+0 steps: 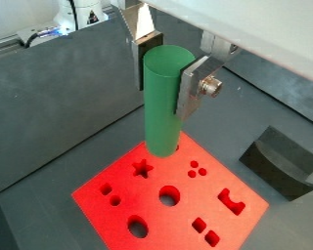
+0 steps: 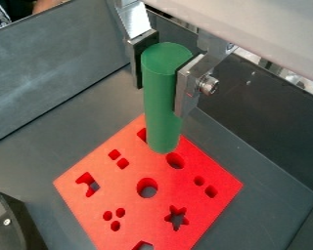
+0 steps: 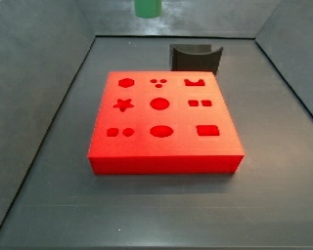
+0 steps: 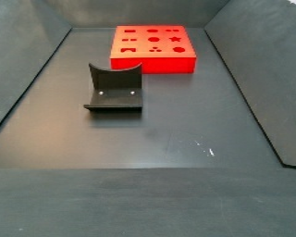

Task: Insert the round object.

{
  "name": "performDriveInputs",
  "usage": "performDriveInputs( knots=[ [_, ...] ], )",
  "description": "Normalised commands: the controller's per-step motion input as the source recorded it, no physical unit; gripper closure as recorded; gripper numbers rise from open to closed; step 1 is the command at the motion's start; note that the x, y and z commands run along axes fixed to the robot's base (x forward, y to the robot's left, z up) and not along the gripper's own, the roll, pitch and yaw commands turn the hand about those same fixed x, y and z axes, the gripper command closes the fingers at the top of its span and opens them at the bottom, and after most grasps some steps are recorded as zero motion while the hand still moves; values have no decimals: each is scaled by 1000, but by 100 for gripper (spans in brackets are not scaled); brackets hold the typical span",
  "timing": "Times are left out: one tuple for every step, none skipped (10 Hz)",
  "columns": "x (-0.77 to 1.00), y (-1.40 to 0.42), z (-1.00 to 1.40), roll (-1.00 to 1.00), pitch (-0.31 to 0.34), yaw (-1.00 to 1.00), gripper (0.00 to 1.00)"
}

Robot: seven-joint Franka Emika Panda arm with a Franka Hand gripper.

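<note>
Wrist views alone: tool [image 1: 168,68] clamped on green peg [image 1: 163,98] above red block [image 1: 172,195].

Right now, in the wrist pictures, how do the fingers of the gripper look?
In both wrist views the gripper has flat silver metal plates as fingers, with a dark pad on the inner face. A silver bolt head sticks out from one plate. The housing above is pale. No cables or markings show on the fingers.

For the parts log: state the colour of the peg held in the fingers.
Plain green peg, clearest in both wrist views, clamped by the gripper.
</note>
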Motion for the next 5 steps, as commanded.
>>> performDriveInputs(
  knots=[
    [0,-69,-34,0,0,0,100],
    [171,-29,-257,0,-4,46,100],
    [506,271,-323,0,0,94,100],
    [569,629,-337,0,23,0,100],
    [523,657,-517,-14,11,-223,100]
  ],
)
